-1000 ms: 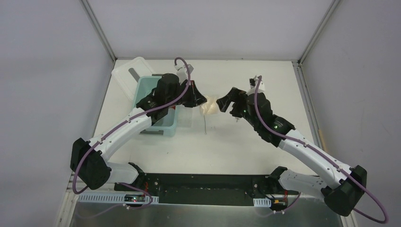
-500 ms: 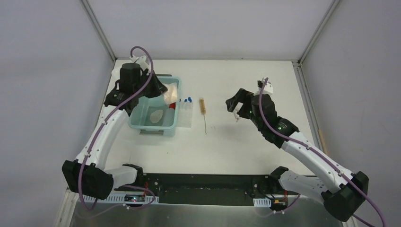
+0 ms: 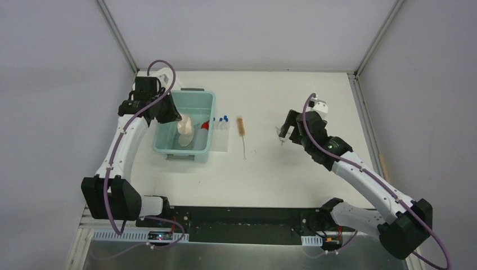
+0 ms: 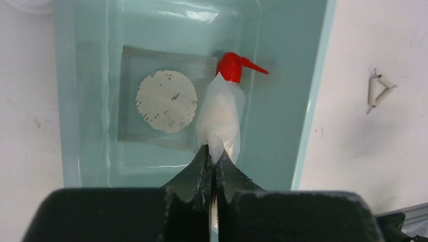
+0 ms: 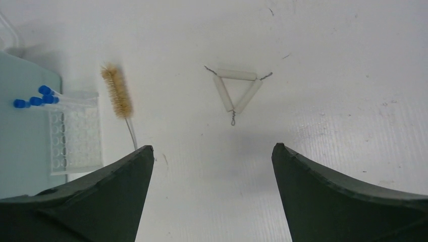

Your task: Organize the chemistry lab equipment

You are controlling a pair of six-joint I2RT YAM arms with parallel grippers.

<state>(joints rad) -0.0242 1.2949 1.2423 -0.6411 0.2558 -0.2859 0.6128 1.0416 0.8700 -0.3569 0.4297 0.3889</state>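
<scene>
Now the filter paper is over the bin. A second ago the left gripper had it at mid-table; half a second ago it hung high above the bin's far end. The arm has since swung further left and dropped, so the paper hangs within the bin's outline, partly over the mesh lying on the bin floor. The left fingers are pressed together on the paper, pinching it. Whether the paper already touches the floor I can't quite tell from either view.

I judge this item as good as stowed, with only the release left.

The right arm has meanwhile drawn back to its own side. The right gripper hangs with its jaws spread wide and nothing between them, over the triangle, which looks like the next pick.

The bottle lies apart from the fingers, on the bin floor. From above, it lies along the bin's rack side, its red cap toward the far edge. The thin spout bends off the cap and points on toward the rack side.
</scene>
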